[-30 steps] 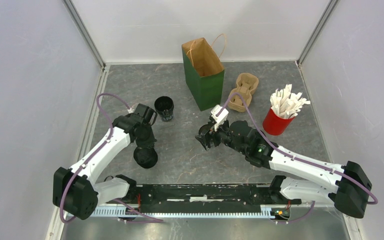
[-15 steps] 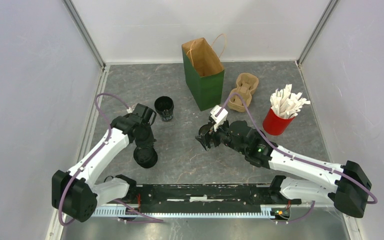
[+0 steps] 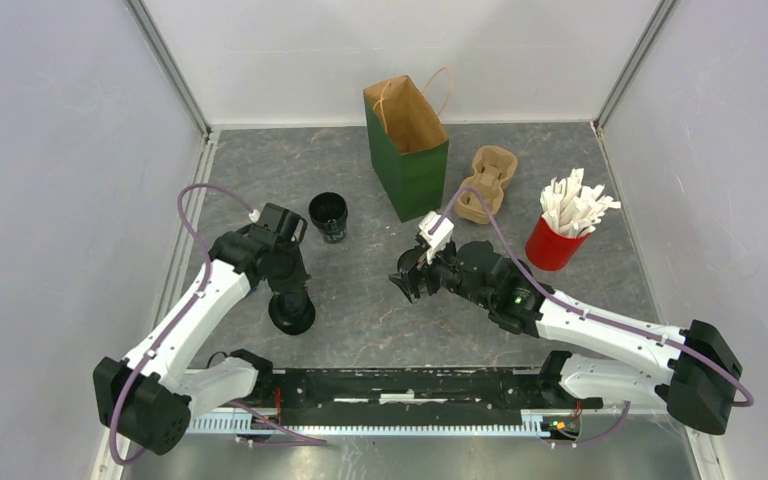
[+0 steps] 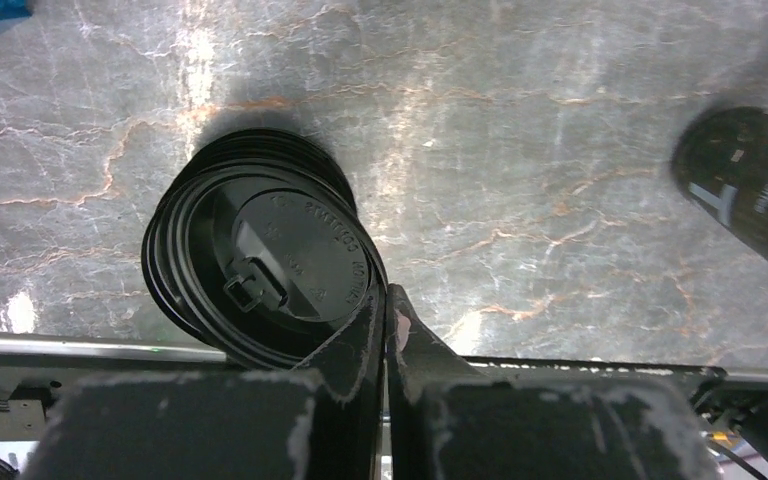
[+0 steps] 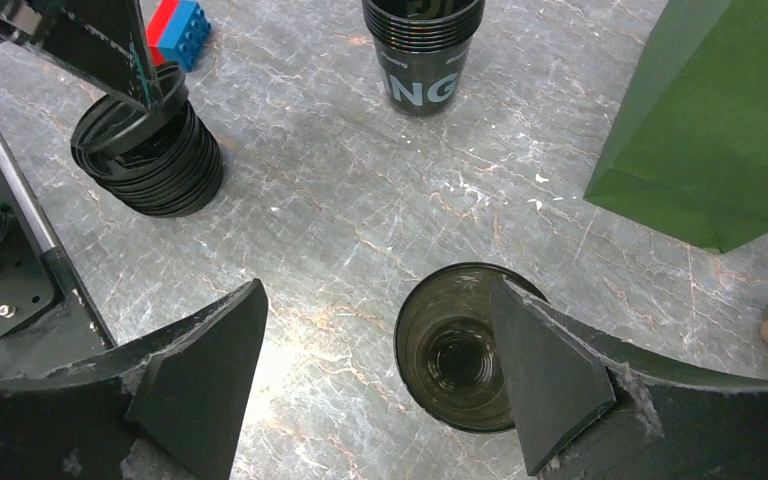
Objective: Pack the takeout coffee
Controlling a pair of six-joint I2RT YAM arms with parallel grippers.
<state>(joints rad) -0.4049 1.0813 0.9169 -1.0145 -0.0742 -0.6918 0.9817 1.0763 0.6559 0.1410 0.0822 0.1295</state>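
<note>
The left fingers point(image 4: 360, 335) are pinched shut on the rim of the top lid point(image 4: 300, 260) — round, black plastic, with a small sip tab. It is tilted up off a stack of lids point(image 5: 155, 165) just past the fingertips. The right fingers point(image 5: 200, 370) stand wide and hold nothing. An open black cup point(image 5: 457, 350) stands upright on the surface point(image 5: 340, 200) between them, close by one finger — whether it touches cannot be told. Farther out from these fingertips stands a stack of black cups point(image 5: 425, 50), and off to one side the green paper bag point(image 5: 710, 130).
</note>
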